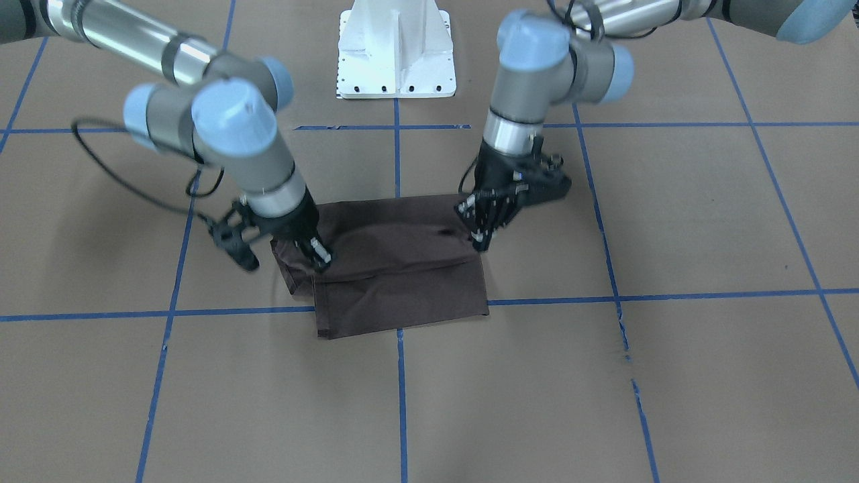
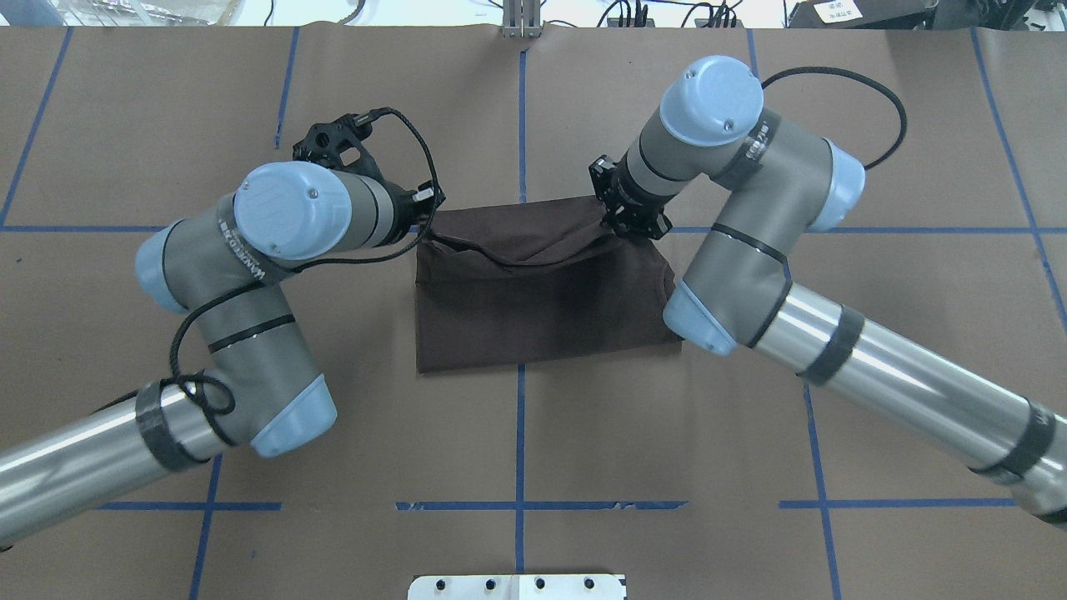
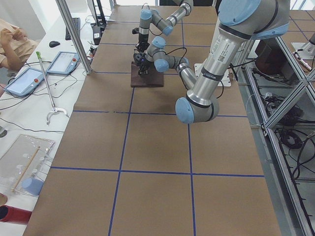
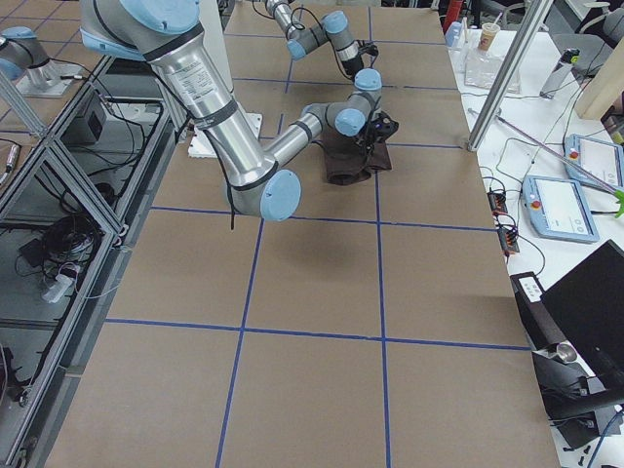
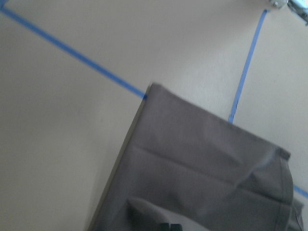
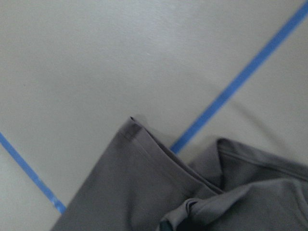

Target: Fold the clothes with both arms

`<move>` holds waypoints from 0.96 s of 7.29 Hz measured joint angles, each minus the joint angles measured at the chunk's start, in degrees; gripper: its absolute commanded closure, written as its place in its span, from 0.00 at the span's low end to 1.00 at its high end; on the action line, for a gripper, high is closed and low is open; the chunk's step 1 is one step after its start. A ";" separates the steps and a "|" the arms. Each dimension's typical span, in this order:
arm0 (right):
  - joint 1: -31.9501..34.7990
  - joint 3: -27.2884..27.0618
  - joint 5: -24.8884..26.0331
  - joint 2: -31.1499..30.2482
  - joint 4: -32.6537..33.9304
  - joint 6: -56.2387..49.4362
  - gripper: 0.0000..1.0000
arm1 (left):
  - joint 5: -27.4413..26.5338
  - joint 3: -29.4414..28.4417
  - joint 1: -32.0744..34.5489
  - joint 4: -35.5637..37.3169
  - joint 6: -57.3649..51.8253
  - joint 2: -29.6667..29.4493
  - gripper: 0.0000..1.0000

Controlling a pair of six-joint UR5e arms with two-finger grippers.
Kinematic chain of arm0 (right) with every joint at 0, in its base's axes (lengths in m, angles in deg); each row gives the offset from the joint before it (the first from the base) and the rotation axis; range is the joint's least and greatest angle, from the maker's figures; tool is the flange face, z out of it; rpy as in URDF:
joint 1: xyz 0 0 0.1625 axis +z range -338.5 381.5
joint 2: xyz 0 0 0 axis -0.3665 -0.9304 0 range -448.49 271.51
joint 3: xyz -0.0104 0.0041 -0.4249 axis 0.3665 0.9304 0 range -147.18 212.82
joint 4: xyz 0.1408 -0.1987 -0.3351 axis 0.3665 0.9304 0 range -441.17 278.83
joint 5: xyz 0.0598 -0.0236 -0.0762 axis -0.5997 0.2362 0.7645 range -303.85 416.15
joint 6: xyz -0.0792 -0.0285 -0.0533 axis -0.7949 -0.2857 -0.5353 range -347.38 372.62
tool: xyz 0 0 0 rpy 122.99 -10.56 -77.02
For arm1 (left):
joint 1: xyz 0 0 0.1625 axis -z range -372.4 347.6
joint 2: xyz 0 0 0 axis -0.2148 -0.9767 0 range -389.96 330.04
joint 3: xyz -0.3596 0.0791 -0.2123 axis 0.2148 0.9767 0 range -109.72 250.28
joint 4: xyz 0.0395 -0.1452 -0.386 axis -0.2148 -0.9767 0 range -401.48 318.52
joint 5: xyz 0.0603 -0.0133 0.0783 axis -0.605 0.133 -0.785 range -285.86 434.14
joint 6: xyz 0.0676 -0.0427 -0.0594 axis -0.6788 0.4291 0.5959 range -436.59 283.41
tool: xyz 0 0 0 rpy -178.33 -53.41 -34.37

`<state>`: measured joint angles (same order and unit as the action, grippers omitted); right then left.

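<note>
Shirt [image 1: 402, 295], mid-fold, counter [image 1: 537, 402] centre.
Left claw [image 1: 478, 240] and right claw [image 1: 322, 256] each pinch a corner of the raised flap; next, likely: carry it across evenly, align edges, release.

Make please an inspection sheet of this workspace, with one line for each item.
Surface: table covered in brown paper, with a blue tape grid; white pedestal on the robot's side.
Job's things: dark brown T-shirt, folded to a rectangle; one edge is held up and sags between the tools.
Clutter: nothing seen.
Tools: left tool and right tool each appear shut on a lifted corner of the T-shirt.
Cables: right arm's cable loops free by the wrist; left arm's cable passes close to the T-shirt's corner.
Surroundings: operator and pendant at a side bench.
</note>
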<state>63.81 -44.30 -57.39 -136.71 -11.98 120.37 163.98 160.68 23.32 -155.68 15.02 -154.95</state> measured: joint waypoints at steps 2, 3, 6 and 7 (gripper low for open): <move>5.24 14.56 -4.01 6.20 -8.48 -10.82 0.00 | 0.29 -9.13 5.17 -8.67 -7.73 -1.71 0.00; 6.98 15.83 -5.92 6.88 -9.33 -13.07 0.00 | 1.17 -9.29 6.16 -9.85 -9.01 -1.33 0.00; 10.44 9.82 -9.39 0.25 -9.40 -16.10 0.00 | 9.81 -0.41 8.09 -10.39 -14.59 5.47 0.00; 13.52 5.22 -11.34 -5.41 -9.22 -19.91 0.00 | 15.13 3.20 10.66 -10.37 -21.79 10.21 0.00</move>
<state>77.34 -39.08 -68.73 -142.12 -21.20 100.46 179.11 163.89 33.98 -166.05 -6.77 -144.74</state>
